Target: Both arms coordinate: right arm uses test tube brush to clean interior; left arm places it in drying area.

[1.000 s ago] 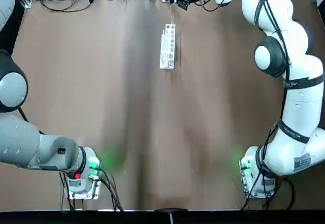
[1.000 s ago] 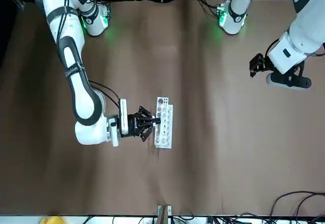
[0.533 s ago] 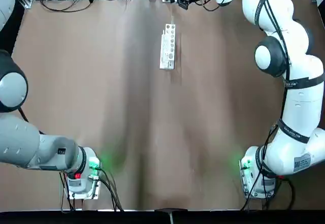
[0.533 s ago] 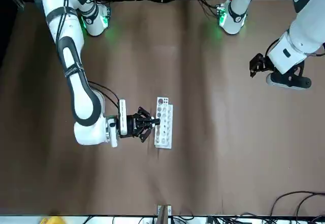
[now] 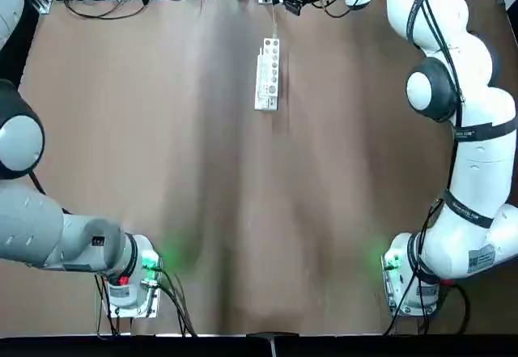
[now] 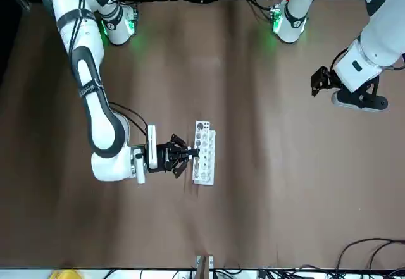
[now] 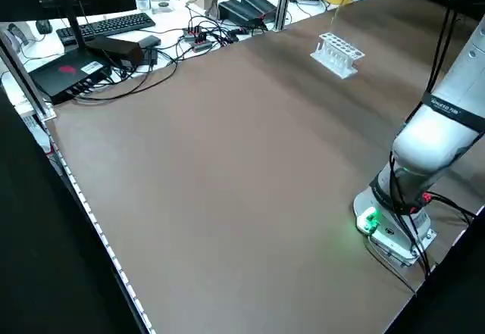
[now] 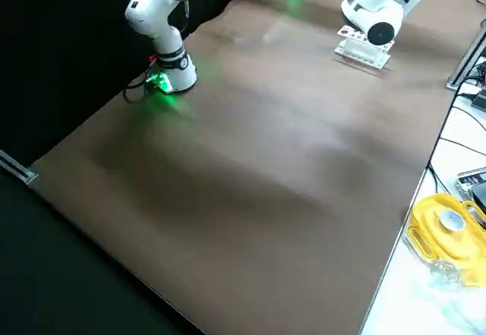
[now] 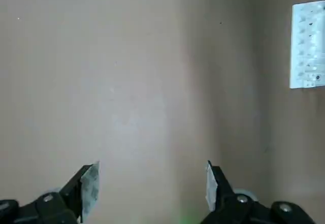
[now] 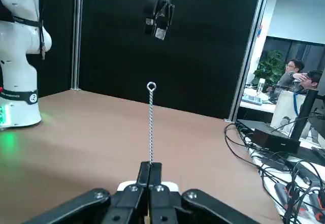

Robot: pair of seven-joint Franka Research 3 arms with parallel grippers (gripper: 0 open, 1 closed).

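The right gripper (image 10: 150,177), at the white rectangular plastic rack with round holes (image 5: 267,74) at the table's twelve o'clock in the top view, pinches the thin twisted-wire test tube brush (image 10: 151,125), its loop end clear of the fingers. The left gripper (image 9: 151,188) hangs with fingers spread above the bare brown table (image 5: 202,195). No writing is legible.

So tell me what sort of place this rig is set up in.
Most likely a robotics lab in an office-style room. Two white arms share a brown table that holds a test tube rack. A bench beside it carries a keyboard and tangled cables, and people sit at desks behind a glass partition.
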